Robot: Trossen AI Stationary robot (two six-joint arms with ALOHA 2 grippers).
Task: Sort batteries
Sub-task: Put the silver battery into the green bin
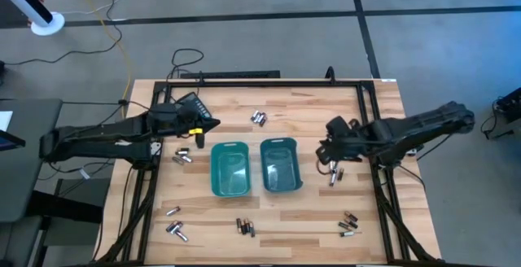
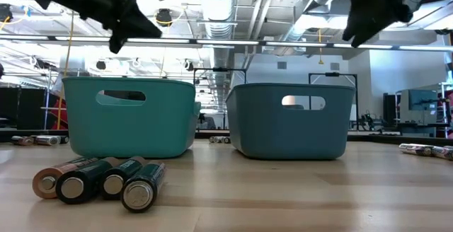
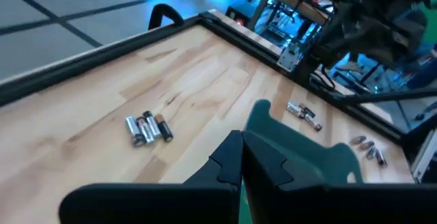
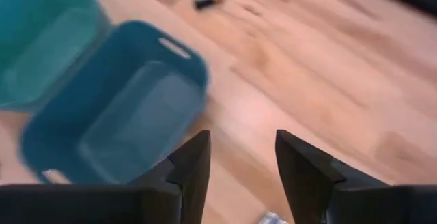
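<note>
- A wooden table (image 1: 269, 226) seen from above holds two teal bins side by side at its middle: the left bin (image 1: 229, 169) and the right bin (image 1: 281, 166). Both look empty.
- Batteries lie scattered in small clusters all around the bins. One cluster sits near the far edge (image 1: 259, 119), one beside the left bin (image 1: 181, 159), and two at the near left (image 1: 174, 222). Another lies at the near middle (image 1: 245, 227), and one at the near right (image 1: 348, 223).
- The low view shows four dark batteries (image 2: 102, 180) lying side by side in front of the bins.
- The left gripper (image 1: 205, 125) hovers above the table just behind the left bin. Its fingers (image 3: 232, 157) are pressed together, holding nothing visible.
- The right gripper (image 1: 327, 155) hovers just right of the right bin, fingers (image 4: 194, 159) apart and empty. A few batteries (image 1: 334, 174) lie almost under it.
- The sorting appears barely begun, as no battery is in a bin yet.
- The step in hand looks like the left arm's reach for a first pick.
- The next move likely calls for opening the left fingers and lowering them around one cell. The small round cells could roll away when touched.
</note>
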